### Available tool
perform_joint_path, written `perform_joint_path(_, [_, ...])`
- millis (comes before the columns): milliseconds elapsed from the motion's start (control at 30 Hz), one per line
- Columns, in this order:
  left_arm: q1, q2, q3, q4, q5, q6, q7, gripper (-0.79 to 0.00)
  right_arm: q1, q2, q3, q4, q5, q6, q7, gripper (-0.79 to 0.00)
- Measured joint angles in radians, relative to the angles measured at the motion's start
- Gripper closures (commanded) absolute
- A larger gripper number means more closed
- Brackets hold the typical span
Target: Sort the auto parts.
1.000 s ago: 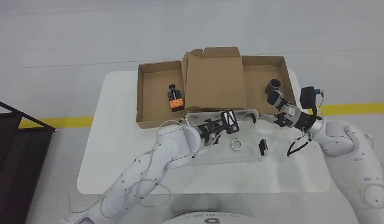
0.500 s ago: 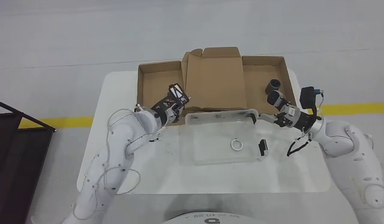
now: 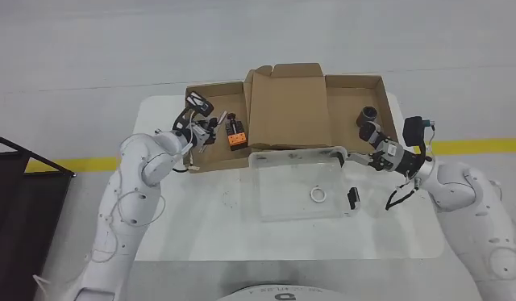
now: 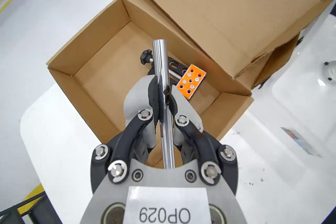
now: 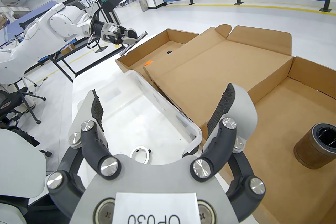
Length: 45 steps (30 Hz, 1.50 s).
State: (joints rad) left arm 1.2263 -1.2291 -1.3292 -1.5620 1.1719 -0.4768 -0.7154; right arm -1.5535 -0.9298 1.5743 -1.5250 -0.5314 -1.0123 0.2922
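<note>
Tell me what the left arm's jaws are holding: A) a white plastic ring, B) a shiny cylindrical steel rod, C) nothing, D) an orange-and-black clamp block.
B: the left gripper has its jaws shut on the shiny cylindrical steel rod, held over the left compartment of the brown cardboard box.

**Box behind, tray in front**

I see the cardboard box behind the tray on the surface. The clamp part lies in the box's left compartment, the cylindrical part in its right compartment. In the tray lie the ring and, to its right, a small clip. My left end effector holds the rod over the left compartment.
</note>
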Motion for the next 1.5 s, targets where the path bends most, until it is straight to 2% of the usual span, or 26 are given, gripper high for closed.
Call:
perform_joint_path(100, [-0.039, -0.005, 0.014, 0.059, -0.026, 0.044, -0.001, 0.0, 0.0, 0.0, 0.0, 0.0, 0.0, 0.0, 0.0, -0.785])
perform_joint_path(267, [-0.099, -0.022, 0.053, 0.163, -0.091, 0.198, -0.035, 0.0, 0.0, 0.0, 0.0, 0.0, 0.0, 0.0, 0.0, -0.785])
perform_joint_path(367, [-0.145, -0.032, 0.094, 0.234, -0.105, 0.229, -0.057, 0.0, 0.0, 0.0, 0.0, 0.0, 0.0, 0.0, 0.0, -0.785])
perform_joint_path(533, [-0.207, -0.049, 0.147, 0.35, -0.119, 0.261, -0.017, -0.009, 0.0, 0.0, 0.0, 0.0, 0.0, 0.0, 0.0, -0.785])
perform_joint_path(567, [-0.217, -0.051, 0.154, 0.368, -0.123, 0.265, -0.01, -0.065, 0.0, 0.0, 0.0, 0.0, 0.0, 0.0, 0.0, -0.785])
perform_joint_path(600, [-0.228, -0.054, 0.161, 0.389, -0.128, 0.27, -0.001, -0.175, 0.0, 0.0, 0.0, 0.0, 0.0, 0.0, 0.0, -0.785])
perform_joint_path(633, [-0.236, -0.056, 0.167, 0.404, -0.132, 0.272, 0.003, -0.246, 0.0, 0.0, 0.0, 0.0, 0.0, 0.0, 0.0, -0.785])
perform_joint_path(667, [-0.242, -0.058, 0.172, 0.417, -0.138, 0.274, 0.005, -0.382, 0.0, 0.0, 0.0, 0.0, 0.0, 0.0, 0.0, -0.785])
perform_joint_path(700, [-0.25, -0.06, 0.178, 0.432, -0.143, 0.276, 0.005, -0.785, 0.0, 0.0, 0.0, 0.0, 0.0, 0.0, 0.0, -0.785])
perform_joint_path(833, [-0.262, -0.064, 0.185, 0.461, -0.166, 0.281, 0.005, -0.785, 0.0, 0.0, 0.0, 0.0, 0.0, 0.0, 0.0, -0.785])
perform_joint_path(1000, [-0.241, -0.058, 0.169, 0.425, -0.177, 0.267, 0.0, -0.785, 0.0, 0.0, 0.0, 0.0, 0.0, 0.0, 0.0, -0.785])
perform_joint_path(1500, [-0.241, -0.058, 0.169, 0.427, -0.176, 0.267, 0.0, -0.785, 0.0, 0.0, 0.0, 0.0, 0.0, 0.0, 0.0, -0.785])
